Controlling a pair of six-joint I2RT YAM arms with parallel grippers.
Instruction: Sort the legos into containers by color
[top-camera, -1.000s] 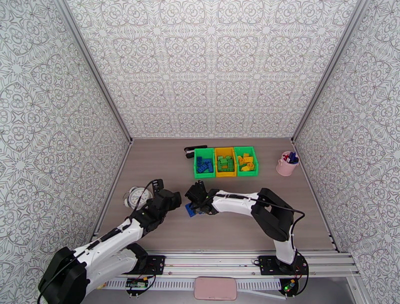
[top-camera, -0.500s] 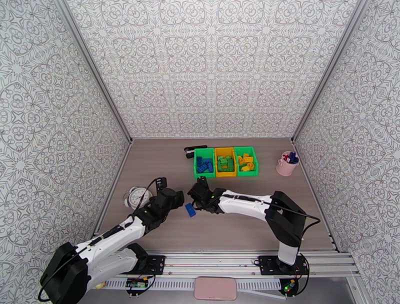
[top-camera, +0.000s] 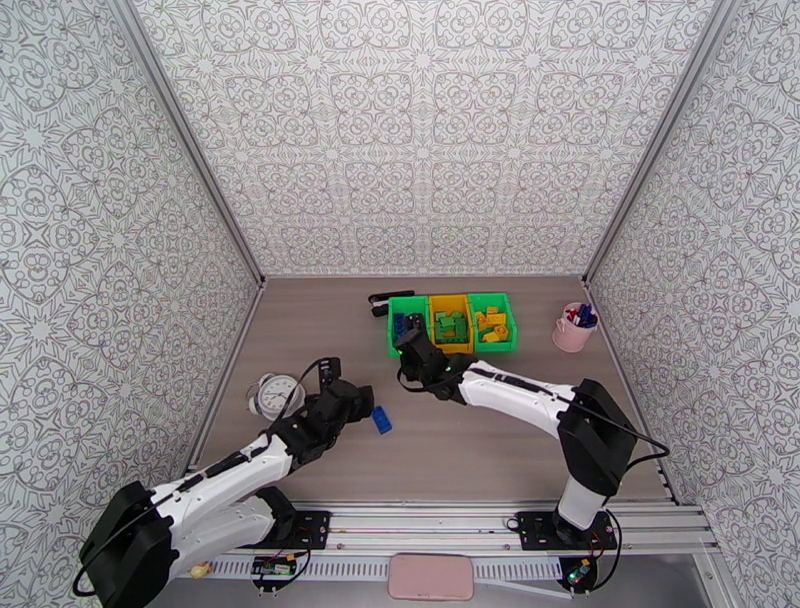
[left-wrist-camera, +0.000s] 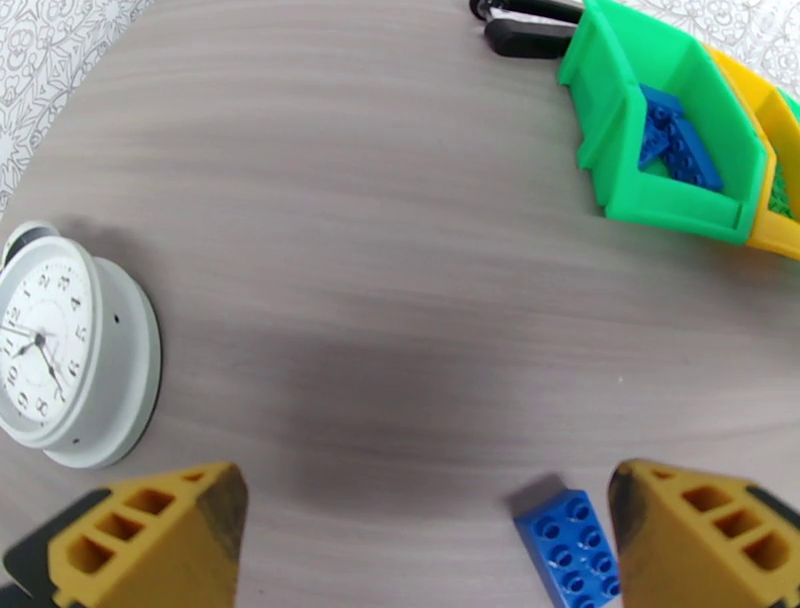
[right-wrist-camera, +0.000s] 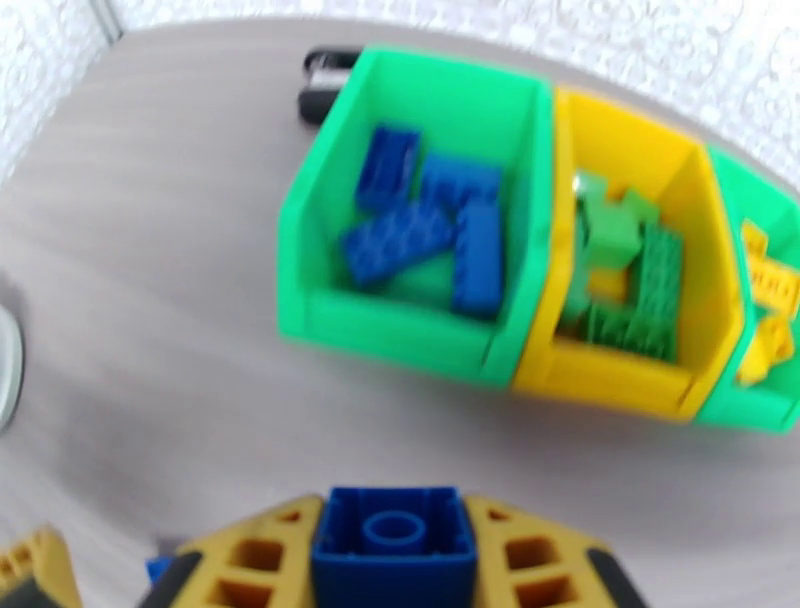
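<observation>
Blue plastic is pinched at the tip of my right arm. That arm rises from its base at the near right edge, bends at the elbow and runs forward and to the left over the table (top-camera: 300, 330), so the wrist ends at the near wall of the left green bin (right-wrist-camera: 400, 335). My left arm lies low, reaching from the near left corner diagonally toward the middle of the table, with the white clock (left-wrist-camera: 60, 345) off to its left.

Three bins stand side by side in a row at the far side. The left green bin holds several blue bricks (right-wrist-camera: 440, 235) lying jumbled flat. The yellow bin (right-wrist-camera: 600, 385) in the middle holds green bricks (right-wrist-camera: 625, 270). The right green bin (right-wrist-camera: 760, 410) holds yellow bricks (right-wrist-camera: 770, 290). A black object (top-camera: 380, 302) lies just behind the left green bin, and a pink cup (top-camera: 573, 330) stands apart to the right of the row.

My right gripper (right-wrist-camera: 393, 575) is clenched on a small blue brick (right-wrist-camera: 393, 530), one finger pressed to each side and the brick's hollow underside turned to the wrist camera. It hangs on the near side of the bins, in front of the one with the blue bricks.

My left gripper (left-wrist-camera: 425, 530) is released, its yellow fingers (left-wrist-camera: 150, 530) spread wide just over the table. A loose blue brick (left-wrist-camera: 565, 545) lies studs-up on the wood between them, just beside one finger; whether they touch I cannot tell.
</observation>
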